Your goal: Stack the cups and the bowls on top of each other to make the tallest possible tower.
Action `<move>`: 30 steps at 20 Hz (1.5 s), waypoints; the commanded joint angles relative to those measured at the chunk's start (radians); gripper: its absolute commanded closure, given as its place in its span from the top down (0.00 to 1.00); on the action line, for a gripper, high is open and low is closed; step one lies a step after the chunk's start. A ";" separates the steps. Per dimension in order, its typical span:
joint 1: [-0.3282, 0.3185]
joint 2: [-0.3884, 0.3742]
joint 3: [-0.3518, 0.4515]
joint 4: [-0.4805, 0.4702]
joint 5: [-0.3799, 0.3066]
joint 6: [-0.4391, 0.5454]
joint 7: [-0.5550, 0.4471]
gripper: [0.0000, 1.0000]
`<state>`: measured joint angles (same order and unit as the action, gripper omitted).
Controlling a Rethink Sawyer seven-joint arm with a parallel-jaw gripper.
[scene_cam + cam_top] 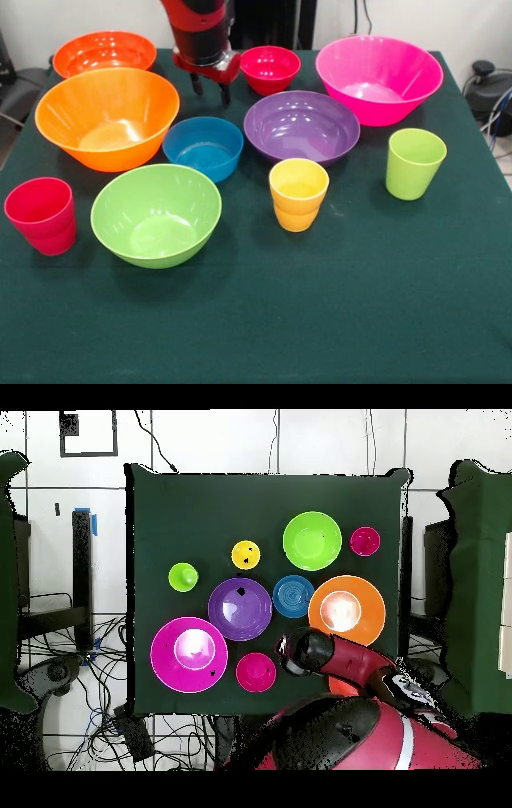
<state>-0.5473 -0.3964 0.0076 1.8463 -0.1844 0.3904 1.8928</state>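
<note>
Hanging above the far part of a green-covered table [336,320], the red and black arm's gripper [211,90] held nothing, its two dark fingertips wide open and clear of the cloth, between the light orange bowl [107,117] and the small red bowl [270,68]. No tower had been built — every cup and bowl stood separately on the cloth, mouth up. At the far side sat the red-orange bowl [104,53], the small red bowl and the large pink bowl [378,78]. In front of them ran a row of the light orange bowl, the small blue bowl [203,147] just beside it, and the purple bowl [302,126]. Nearer the camera stood the lime green bowl [156,214] with the red cup [42,214] to its left, the yellow cup [298,194] just before the purple bowl, and the lime green cup [415,162] to the right — well apart from the yellow one. Seen from overhead, the arm [340,669] reached in over the table's edge, covering most of the red-orange bowl, its end near the blue bowl and the small red one.
</note>
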 commanded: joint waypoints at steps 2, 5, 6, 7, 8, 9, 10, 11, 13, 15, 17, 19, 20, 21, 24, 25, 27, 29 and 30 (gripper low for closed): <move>0.042 -0.062 0.064 -0.094 0.038 0.110 0.070 1.00; 0.059 -0.097 0.056 -0.086 0.045 0.154 0.076 1.00; 0.062 -0.107 0.056 -0.081 0.046 0.164 0.078 1.00; 0.066 -0.115 0.055 -0.079 0.047 0.172 0.081 1.00; 0.067 -0.115 0.055 -0.076 0.045 0.171 0.082 1.00; 0.067 -0.118 0.058 -0.075 0.041 0.165 0.081 1.00; 0.068 -0.117 0.060 -0.080 0.042 0.169 0.081 1.00; 0.069 -0.116 0.061 -0.085 0.041 0.173 0.081 1.00; 0.073 -0.108 0.063 -0.108 0.040 0.186 0.079 1.00; 0.078 -0.107 0.063 -0.124 0.039 0.199 0.076 1.00; 0.083 -0.101 0.063 -0.148 0.037 0.218 0.072 1.00; 0.088 -0.090 0.066 -0.175 0.032 0.231 0.062 1.00; 0.091 -0.083 0.067 -0.190 0.030 0.237 0.058 1.00; 0.092 -0.075 0.068 -0.203 0.028 0.242 0.054 1.00; 0.094 -0.055 0.073 -0.225 0.027 0.239 0.054 1.00; 0.096 -0.048 0.073 -0.236 0.028 0.243 0.056 1.00; 0.099 -0.039 0.073 -0.251 0.030 0.248 0.061 1.00; 0.103 -0.029 0.071 -0.259 0.031 0.243 0.068 1.00; 0.102 -0.025 0.072 -0.258 0.031 0.237 0.071 1.00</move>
<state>-0.4813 -0.4883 0.0071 1.7019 -0.1854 0.5722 1.8928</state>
